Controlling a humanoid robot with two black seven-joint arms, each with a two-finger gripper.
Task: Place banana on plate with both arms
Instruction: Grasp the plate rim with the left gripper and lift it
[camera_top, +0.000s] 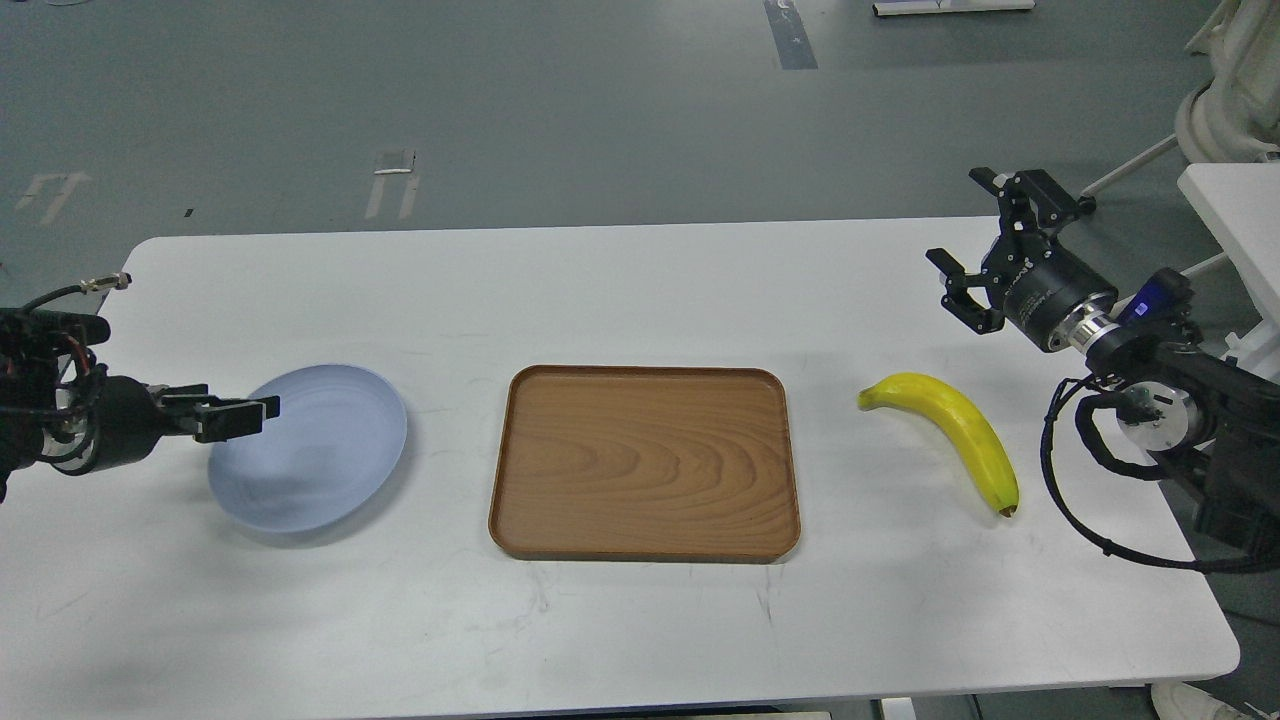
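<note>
The yellow banana (950, 425) lies on the white table (640, 290) at the right, brown tip toward me. The pale blue plate (320, 455) lies at the left. My left gripper (245, 413) comes in low from the left, pointing right, and its tip overlaps the plate's left rim. It is seen side-on, so its fingers cannot be told apart. My right gripper (958, 218) hangs above the table behind and to the right of the banana, open and empty.
A brown wooden tray (645, 460) lies in the middle, between plate and banana. A white stand (1235, 210) is at the far right beyond the table's edge. The right arm's black cable (1075, 510) loops near the banana's tip.
</note>
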